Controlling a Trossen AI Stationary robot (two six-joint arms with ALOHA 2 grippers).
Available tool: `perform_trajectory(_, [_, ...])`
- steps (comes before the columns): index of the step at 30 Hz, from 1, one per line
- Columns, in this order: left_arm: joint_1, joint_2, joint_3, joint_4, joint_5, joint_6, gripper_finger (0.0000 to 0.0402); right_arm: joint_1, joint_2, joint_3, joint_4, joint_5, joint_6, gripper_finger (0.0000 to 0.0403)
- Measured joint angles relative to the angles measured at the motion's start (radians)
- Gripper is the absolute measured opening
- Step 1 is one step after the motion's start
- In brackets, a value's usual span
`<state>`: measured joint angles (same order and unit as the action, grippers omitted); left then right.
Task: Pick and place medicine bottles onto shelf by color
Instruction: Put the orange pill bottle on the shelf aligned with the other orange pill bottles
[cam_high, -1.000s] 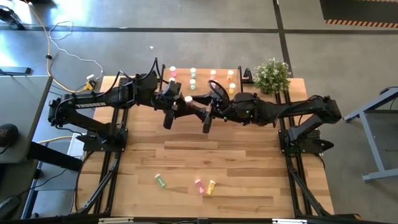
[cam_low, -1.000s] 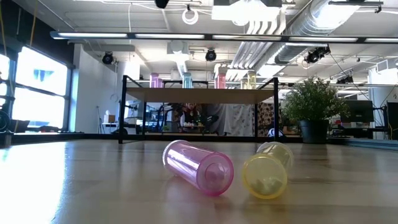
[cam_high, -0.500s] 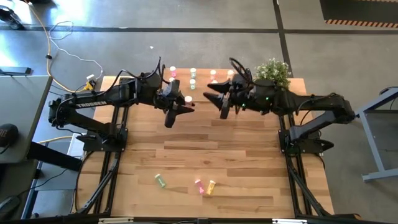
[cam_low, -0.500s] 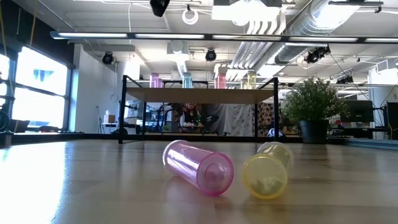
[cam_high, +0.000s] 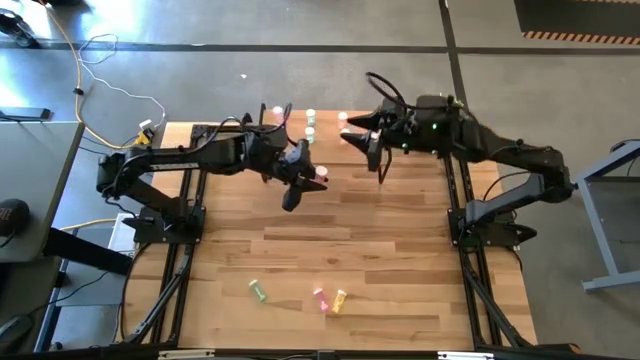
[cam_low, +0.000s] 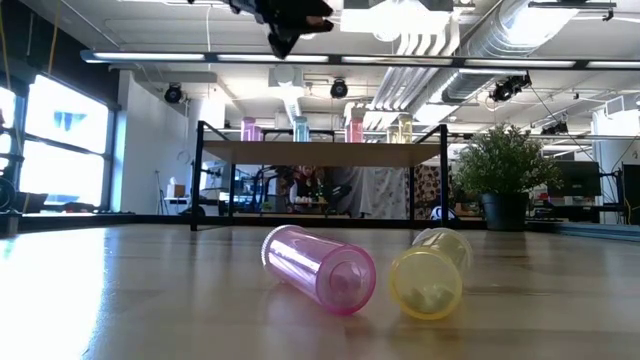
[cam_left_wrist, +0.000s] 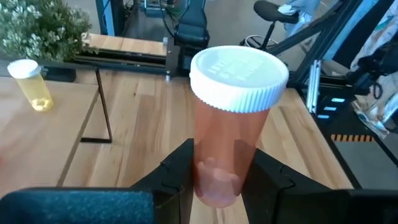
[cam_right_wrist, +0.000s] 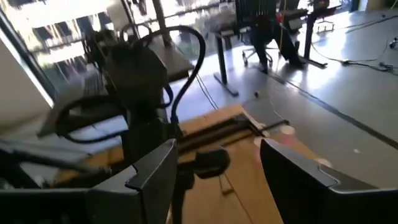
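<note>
My left gripper (cam_high: 310, 180) is shut on a red-orange medicine bottle (cam_left_wrist: 221, 143) with a white cap (cam_high: 321, 174), in the air over the table's middle, just in front of the shelf (cam_high: 330, 138). It also shows at the top of the low view as the left gripper (cam_low: 287, 18). My right gripper (cam_high: 363, 148) is open and empty, raised near the shelf's right part. The shelf (cam_low: 320, 153) carries upright bottles in pink (cam_low: 248, 128), green, red-orange and yellow (cam_left_wrist: 31, 84). Green (cam_high: 258, 290), pink (cam_low: 318, 270) and yellow (cam_low: 428, 276) bottles lie on their sides near the table's near edge. My left gripper pinches the red-orange bottle's lower body (cam_left_wrist: 214, 183) between its two fingers (cam_left_wrist: 177, 171), coming level from the table's left. The bottle stands upright in the hold with its white cap (cam_left_wrist: 239, 74) on top, lifted clear of the table.
A potted plant (cam_high: 437, 120) stands at the table's far right corner beside the shelf. Bare tabletop (cam_high: 330, 235) lies between the arms and the three lying bottles. The shelf's thin black legs (cam_low: 197, 180) stand on the far part of the table.
My right gripper has drawn back from the table's middle, beside the left gripper, toward the far right and the shelf, staying open. My left gripper, keeping its bottle, has moved a little toward the table's right and near edge.
</note>
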<state>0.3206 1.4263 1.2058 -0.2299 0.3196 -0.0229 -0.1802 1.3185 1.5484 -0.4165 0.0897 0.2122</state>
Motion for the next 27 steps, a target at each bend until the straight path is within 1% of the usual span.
perform_trajectory(3, [0.0,0.037,0.001,0.051,-0.012,0.001,0.0093,-0.031,0.021,0.1,-0.184,-0.055,-0.077,0.0222])
perform_trajectory(6, [0.0,0.075,0.0,0.088,-0.019,0.001,0.0093,-0.058,0.045,0.171,-0.343,-0.109,-0.14,0.0222])
perform_trajectory(8, [0.0,0.096,0.0,0.108,-0.02,0.001,0.0093,-0.072,0.066,0.187,-0.427,-0.154,-0.176,0.0222])
perform_trajectory(10, [0.0,0.115,0.0,0.125,-0.031,0.0,0.0093,-0.081,0.086,0.187,-0.473,-0.21,-0.207,0.0222])
perform_trajectory(12, [-0.001,0.129,0.0,0.124,-0.064,0.001,0.0093,-0.083,0.106,0.187,-0.493,-0.257,-0.231,0.0222])
perform_trajectory(15, [0.0,0.137,0.0,0.122,-0.071,0.001,0.0093,-0.079,0.142,0.188,-0.507,-0.306,-0.271,0.0222])
perform_trajectory(21, [0.0,0.136,0.0,0.125,-0.122,0.015,0.0093,-0.073,0.208,0.188,-0.505,-0.354,-0.322,0.0222])
perform_trajectory(24, [0.0,0.136,0.0,0.124,-0.123,0.011,0.0093,-0.073,0.239,0.188,-0.484,-0.386,-0.326,0.0222])
perform_trajectory(27, [0.0,0.136,0.0,0.124,-0.123,0.016,0.0093,-0.073,0.258,0.188,-0.476,-0.39,-0.347,0.0222])
